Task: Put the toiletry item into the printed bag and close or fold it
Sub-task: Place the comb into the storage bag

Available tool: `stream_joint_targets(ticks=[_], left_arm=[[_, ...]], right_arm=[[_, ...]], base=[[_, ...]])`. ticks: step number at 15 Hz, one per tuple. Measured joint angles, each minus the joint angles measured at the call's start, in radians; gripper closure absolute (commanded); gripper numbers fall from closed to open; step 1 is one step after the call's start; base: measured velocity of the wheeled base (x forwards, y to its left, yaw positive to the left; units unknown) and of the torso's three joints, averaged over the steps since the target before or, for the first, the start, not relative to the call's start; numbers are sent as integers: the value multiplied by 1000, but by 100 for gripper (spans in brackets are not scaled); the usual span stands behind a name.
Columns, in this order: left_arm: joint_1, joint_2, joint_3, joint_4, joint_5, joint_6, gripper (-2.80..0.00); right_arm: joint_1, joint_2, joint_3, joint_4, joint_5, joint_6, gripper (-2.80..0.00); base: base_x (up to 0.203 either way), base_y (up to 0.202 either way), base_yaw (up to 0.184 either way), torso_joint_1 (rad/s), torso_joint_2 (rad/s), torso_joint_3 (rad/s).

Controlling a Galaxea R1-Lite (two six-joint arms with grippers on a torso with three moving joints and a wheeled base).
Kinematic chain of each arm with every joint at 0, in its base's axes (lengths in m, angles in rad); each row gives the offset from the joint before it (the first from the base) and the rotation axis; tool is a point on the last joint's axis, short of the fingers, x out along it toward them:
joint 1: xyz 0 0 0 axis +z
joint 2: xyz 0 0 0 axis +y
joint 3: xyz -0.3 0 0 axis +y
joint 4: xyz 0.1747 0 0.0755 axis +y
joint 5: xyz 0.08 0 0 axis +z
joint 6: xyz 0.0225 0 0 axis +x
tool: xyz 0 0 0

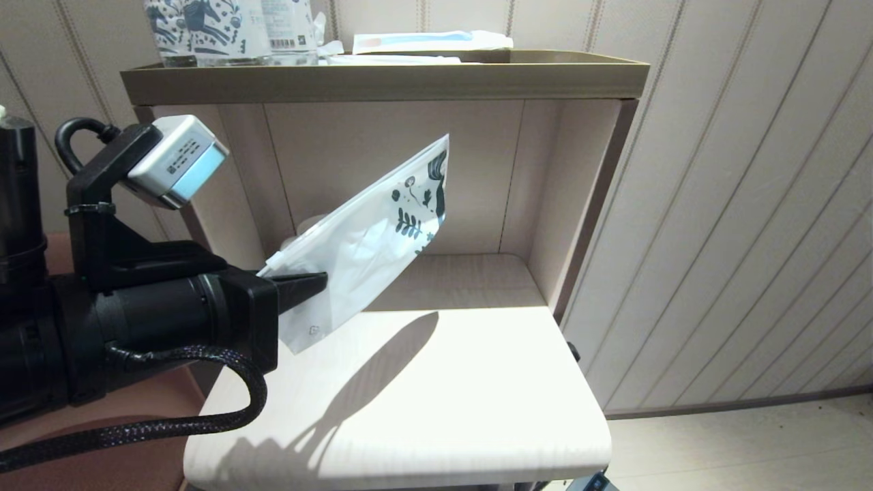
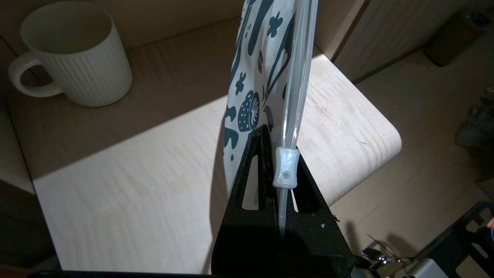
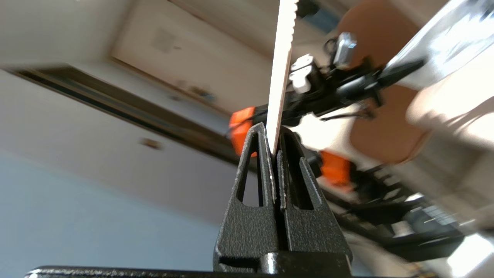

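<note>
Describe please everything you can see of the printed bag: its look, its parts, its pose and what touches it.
The printed bag is a flat white plastic pouch with a dark-blue leaf and flower print at its raised end. A clear zip strip runs along one edge, with a small white slider. It hangs tilted in the air above the pale table, touching no surface. The left tool is shut on its lower end, beside the slider.

The bag point(image 1: 372, 235) is a flat white plastic pouch with a dark-blue leaf and flower print at its upper end. It hangs in the air above the table point(image 1: 436, 402), tilted, printed end high toward the back, plain end low. Its small white slider point(image 2: 286, 168) sits on the zip strip near the low end. The toiletry item point(image 3: 279, 73) is a thin flat pale packet with a serrated end, seen edge-on.
</note>
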Motion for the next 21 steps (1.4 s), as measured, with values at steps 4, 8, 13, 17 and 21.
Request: stream_joint_targets(ticks=[4,8,13,17,21], left_arm=[[-1,-19,0,1,0,-3,0],[-2,-36,22,4,-1,-6,0],[-60,-42,29,5,-8,-3,0],[-86,-47,57,4,-1,-32,0],[-88,-70,57,20,20,-45,0]], right_arm=[[-52,-15,-34,-52,0,0,0],[64,-3,-91,-52,0,0,0],[377,137,-206,-52,0,0,0],[428,295,-332,52,0,0,0],[444,372,-357,179,0,0,0]], base=[[0,0,0,0,0,0],[0,0,0,0,0,0],[0,0,0,0,0,0],[0,0,0,0,0,0],[0,0,0,0,0,0]])
